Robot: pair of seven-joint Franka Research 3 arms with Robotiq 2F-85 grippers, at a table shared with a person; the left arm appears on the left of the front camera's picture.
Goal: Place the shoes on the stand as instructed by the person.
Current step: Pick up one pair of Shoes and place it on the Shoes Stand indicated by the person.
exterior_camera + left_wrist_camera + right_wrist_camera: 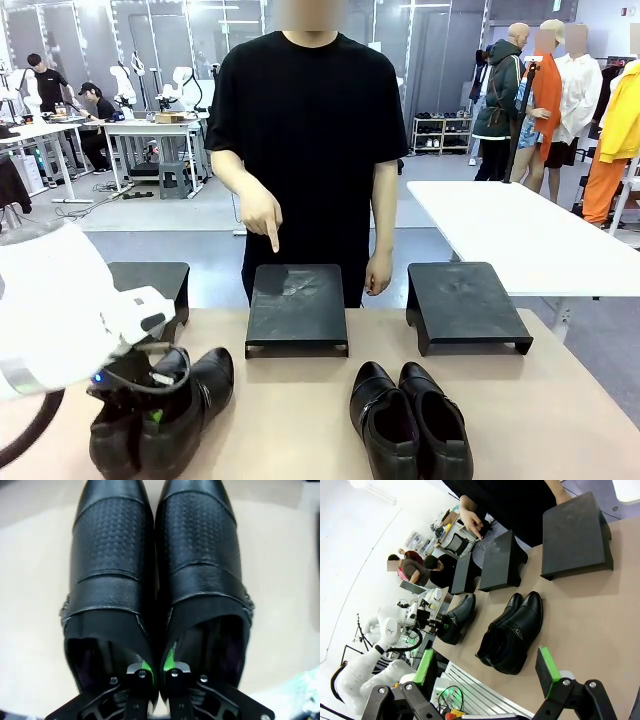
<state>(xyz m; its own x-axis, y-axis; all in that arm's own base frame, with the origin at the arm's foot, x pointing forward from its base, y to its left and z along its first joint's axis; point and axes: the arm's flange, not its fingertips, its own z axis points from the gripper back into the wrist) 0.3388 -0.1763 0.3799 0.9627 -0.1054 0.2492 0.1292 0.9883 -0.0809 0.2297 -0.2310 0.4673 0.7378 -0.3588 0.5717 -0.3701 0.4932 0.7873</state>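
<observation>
Two pairs of glossy black shoes lie on the tan table. My left gripper is down in the left pair. In the left wrist view it is shut on the two touching inner walls of that pair. The right pair lies free near the front edge. My right gripper hangs open above the table, short of this pair. The person points a finger down at the middle stand.
Three low black stands line the far side of the table: left, middle and right. A white table stands behind at the right. Bare tabletop lies between the two pairs and before the stands.
</observation>
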